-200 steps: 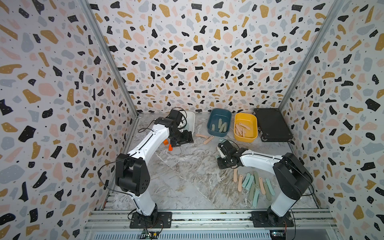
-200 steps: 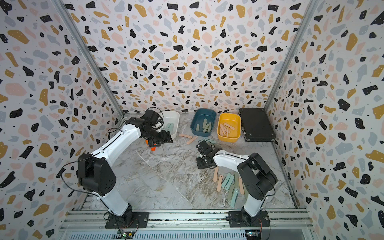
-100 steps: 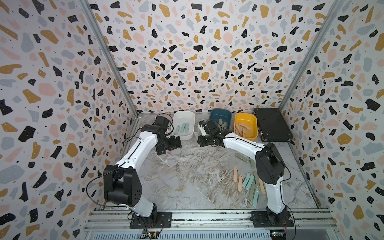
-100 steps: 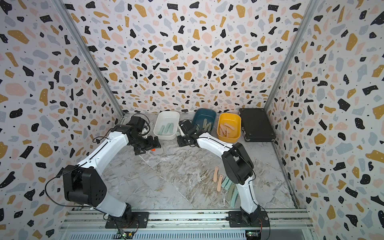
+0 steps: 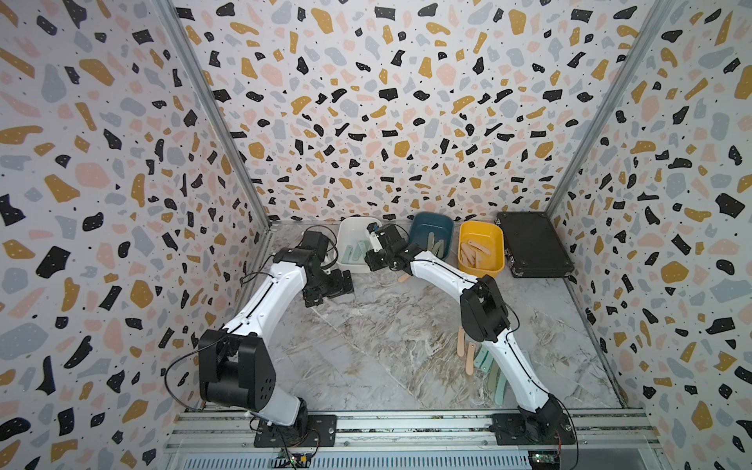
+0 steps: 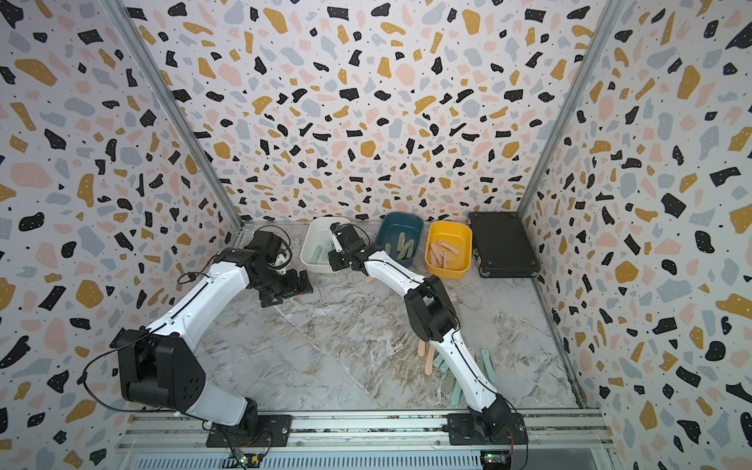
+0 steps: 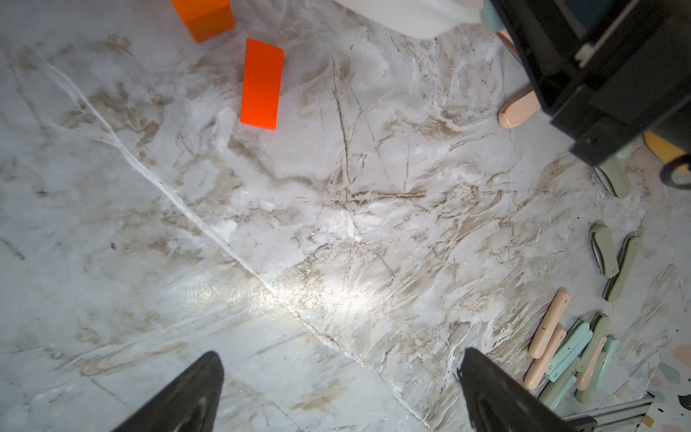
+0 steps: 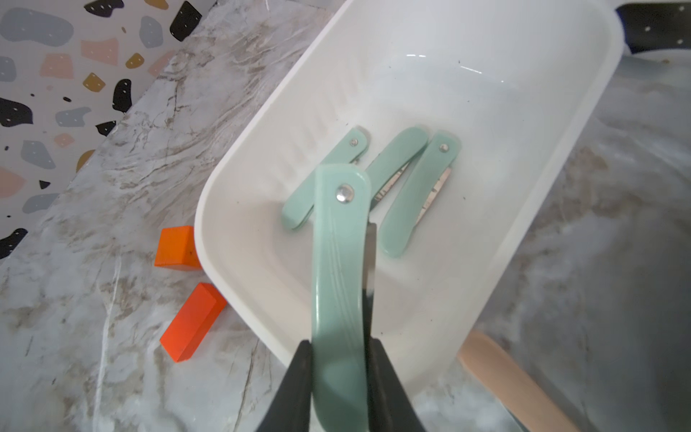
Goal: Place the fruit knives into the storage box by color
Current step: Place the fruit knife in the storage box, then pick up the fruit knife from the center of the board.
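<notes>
My right gripper (image 8: 338, 348) is shut on a mint-blue fruit knife (image 8: 340, 262), holding it above the white storage box (image 8: 448, 93), where three more mint knives (image 8: 415, 198) lie. In both top views this gripper (image 5: 372, 254) hangs at the white box's (image 5: 352, 234) near end. The teal box (image 5: 431, 228) holds sage green knives, the yellow box (image 5: 482, 235) peach ones. My left gripper (image 7: 340, 355) is open and empty above bare marble, left of the white box (image 5: 329, 289). Loose knives (image 7: 561, 348) lie heaped at the front right (image 5: 468, 354).
Two orange blocks (image 7: 261, 84) (image 8: 194, 325) lie on the marble beside the white box. Two peach knives rest under my right forearm (image 5: 403, 277). A flat black case (image 5: 533, 244) stands at the back right. Patterned walls close in three sides.
My right arm swung from the loose pile up to the white box with the mint knife in it. My left arm drew back from the white box and opened wide.
</notes>
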Action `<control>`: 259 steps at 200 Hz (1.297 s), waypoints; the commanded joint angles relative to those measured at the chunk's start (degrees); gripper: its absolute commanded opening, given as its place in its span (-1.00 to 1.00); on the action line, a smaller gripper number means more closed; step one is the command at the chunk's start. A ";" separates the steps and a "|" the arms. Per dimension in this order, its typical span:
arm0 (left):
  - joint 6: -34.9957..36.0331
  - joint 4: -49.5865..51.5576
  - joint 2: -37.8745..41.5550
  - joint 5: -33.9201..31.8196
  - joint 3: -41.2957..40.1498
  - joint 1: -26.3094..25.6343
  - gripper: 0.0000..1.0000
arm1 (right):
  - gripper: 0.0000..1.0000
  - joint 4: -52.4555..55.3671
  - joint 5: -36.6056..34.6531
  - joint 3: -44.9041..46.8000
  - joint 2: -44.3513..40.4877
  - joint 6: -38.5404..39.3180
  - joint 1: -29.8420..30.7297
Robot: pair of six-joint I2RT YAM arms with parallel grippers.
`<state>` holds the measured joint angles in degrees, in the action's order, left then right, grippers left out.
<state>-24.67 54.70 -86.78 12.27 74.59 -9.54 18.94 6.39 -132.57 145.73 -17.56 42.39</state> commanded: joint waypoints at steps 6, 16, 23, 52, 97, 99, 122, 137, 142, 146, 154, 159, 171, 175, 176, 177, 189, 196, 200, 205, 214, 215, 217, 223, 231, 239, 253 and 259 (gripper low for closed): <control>0.75 1.45 2.01 -1.59 -0.06 0.28 0.98 | -0.66 0.23 -2.65 -8.94 3.16 1.92 0.24; 0.68 1.47 2.15 -1.72 -0.01 0.21 0.98 | -0.59 0.35 -3.16 -11.54 4.86 2.09 0.24; 0.62 1.38 2.26 -1.73 -0.06 0.25 0.98 | -0.56 0.48 -3.47 -13.06 5.77 2.36 0.24; 0.38 0.46 2.07 -0.82 -0.85 0.24 0.98 | -0.35 0.95 -3.21 -14.39 6.45 2.67 0.15; -0.25 -0.99 3.21 1.92 -2.34 0.21 0.98 | -0.06 6.74 0.09 -10.59 0.07 2.62 0.15; -0.35 -1.08 3.31 2.20 -2.47 0.20 0.98 | -0.05 7.15 0.17 -9.87 -0.63 2.62 0.15; -1.55 -2.02 5.17 4.17 -4.66 -1.24 0.98 | -0.05 6.86 -0.33 5.91 -12.55 0.44 0.32; -2.69 -3.10 6.73 4.60 -7.12 -3.46 0.98 | -0.05 3.73 -1.93 21.03 -22.46 -1.66 0.41; -3.26 -3.59 7.39 4.70 -8.22 -4.37 0.98 | -0.05 3.41 -2.91 25.51 -25.33 -2.29 0.41; -3.69 -4.07 7.83 4.77 -9.01 -5.18 0.98 | -0.05 3.51 -3.69 28.65 -27.53 -2.85 0.41; -4.53 -5.16 8.67 4.86 -10.79 -6.85 0.98 | -0.06 4.64 -5.23 34.12 -31.57 -3.68 0.41; -5.07 -5.88 9.14 4.95 -11.87 -7.88 0.98 | -0.07 5.66 -6.39 37.46 -34.00 -4.29 0.41; -6.65 -8.15 9.70 5.46 -14.46 -10.29 0.98 | -0.09 6.99 -8.61 45.61 -39.46 -6.27 0.41; -7.06 -8.78 9.77 5.56 -15.15 -11.03 0.98 | -0.09 7.13 -9.11 48.40 -41.20 -6.78 0.41; -7.11 -8.93 9.78 5.57 -15.34 -11.16 0.98 | -0.09 7.19 -9.25 48.96 -41.65 -6.87 0.41; -7.17 -9.09 9.74 5.61 -15.47 -11.31 0.98 | -0.09 7.27 -9.36 49.50 -42.01 -6.96 0.41; -7.87 -10.52 9.30 5.98 -16.61 -12.61 0.98 | -0.10 8.93 -11.10 55.94 -46.38 -8.44 0.41; -7.94 -10.82 8.98 6.24 -16.67 -13.14 0.98 | -0.10 10.27 -12.06 58.91 -48.80 -9.32 0.41; -8.04 -10.99 8.80 6.34 -16.62 -13.49 0.98 | -0.10 11.03 -12.51 60.66 -50.11 -9.96 0.41; -8.08 -11.18 8.72 6.44 -16.61 -14.06 0.98 | -0.10 12.03 -13.06 62.74 -51.61 -10.89 0.41; -8.27 -11.72 8.67 6.28 -16.64 -15.29 0.98 | -0.10 13.23 -13.19 66.53 -54.40 -12.78 0.41; -8.28 -11.81 8.66 6.23 -16.66 -15.44 0.98 | -0.10 13.32 -13.18 67.12 -54.80 -13.03 0.41; -8.42 -11.98 8.65 6.20 -16.73 -15.73 0.98 | -0.10 13.54 -13.16 67.89 -55.37 -13.49 0.41; -8.73 -12.59 8.65 6.02 -17.04 -16.59 0.98 | -0.10 13.98 -12.84 70.29 -57.16 -14.85 0.41; -9.13 -13.33 8.33 5.92 -17.40 -17.82 0.98 | -0.10 14.75 -12.59 73.26 -59.23 -16.63 0.41; -9.26 -14.07 7.62 6.01 -17.63 -18.77 0.98 | -0.10 15.77 -12.45 75.82 -61.04 -18.19 0.41; -9.15 -14.44 6.24 5.44 -17.42 -20.41 0.98 | -0.12 17.18 -12.45 79.66 -63.71 -20.16 0.41; -9.01 -14.63 5.86 5.08 -17.29 -21.01 0.98 | -0.13 17.58 -12.74 81.19 -64.82 -20.92 0.41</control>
<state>-32.88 42.72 -79.07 17.80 57.80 -28.38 31.99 -4.80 -55.09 86.37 -32.49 42.50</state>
